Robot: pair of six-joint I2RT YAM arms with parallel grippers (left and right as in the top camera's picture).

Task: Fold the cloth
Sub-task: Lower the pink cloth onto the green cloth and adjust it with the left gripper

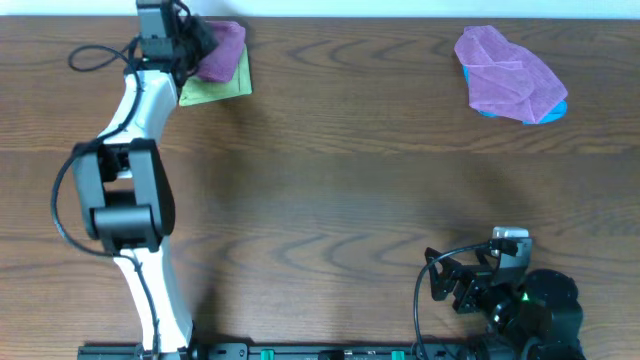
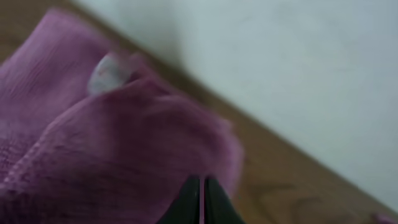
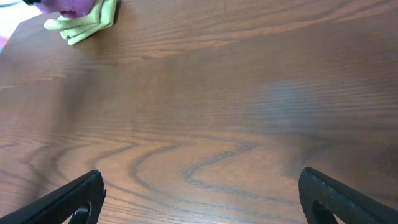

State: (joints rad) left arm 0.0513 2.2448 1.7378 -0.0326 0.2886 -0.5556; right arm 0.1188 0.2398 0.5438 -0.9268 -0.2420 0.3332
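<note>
- Left claw (image 1: 196,46) is reached out to the upper left of the overhead view, at the far edge of the bench (image 1: 330,180).
- In the left wrist view its dark fingertips (image 2: 191,202) sit pressed together at the bottom centre. A thin strip of purple shows between them, so it is clamped on the purple cloth (image 2: 112,149).
- The purple cloth (image 1: 224,48) is bunched and raised in folds, and it fills the lower left of the left wrist frame. The picture is blurred, so no finer detail can be told.
- It lies partly on a flat green cloth (image 1: 216,90), whose lower edge shows beneath it.
- Right claw (image 1: 442,278) rests at the lower right of the overhead view, well apart from every cloth.
- In the right wrist view the right claw (image 3: 200,180) has its fingers spread wide with nothing between them. The green cloth (image 3: 87,25) is at the upper left of that frame.
- A second purple cloth (image 1: 510,72) lies crumpled at the upper right, on a blue cloth (image 1: 553,113) that peeks out beneath it.
</note>
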